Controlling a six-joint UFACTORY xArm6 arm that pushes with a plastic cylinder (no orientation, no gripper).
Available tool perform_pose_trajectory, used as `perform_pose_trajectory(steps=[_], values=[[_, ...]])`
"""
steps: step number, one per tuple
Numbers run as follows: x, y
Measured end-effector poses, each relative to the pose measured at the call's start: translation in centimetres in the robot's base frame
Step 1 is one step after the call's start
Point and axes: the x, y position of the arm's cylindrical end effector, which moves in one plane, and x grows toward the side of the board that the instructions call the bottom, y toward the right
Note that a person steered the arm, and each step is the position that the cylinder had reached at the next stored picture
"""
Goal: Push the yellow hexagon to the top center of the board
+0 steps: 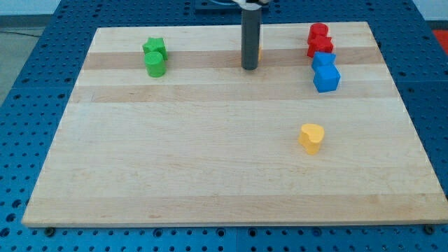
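Note:
My rod stands at the top centre of the wooden board (pixel 210 161), and my tip (pixel 250 67) rests on the board. Only a thin yellow-orange sliver (pixel 260 50) shows at the rod's right edge. It seems to be the yellow hexagon, almost wholly hidden behind the rod and just above the tip. Its shape cannot be made out. A yellow heart-shaped block (pixel 311 137) lies apart, towards the view's lower right of the tip.
A green star (pixel 155 47) and a green cylinder (pixel 155 65) sit together at the top left. Two red blocks (pixel 319 40) sit at the top right, with two blue blocks (pixel 325 72) right below them.

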Motion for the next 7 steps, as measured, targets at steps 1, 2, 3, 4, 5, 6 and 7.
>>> perform_pose_trajectory(steps=[1,2,3,4,5,6,7], values=[[-0.2,1.0],[-1.1,1.0],[-1.6,1.0],[-1.7,-0.1],[-1.8,-0.8],[-3.0,-0.8],[-3.6,-0.8]])
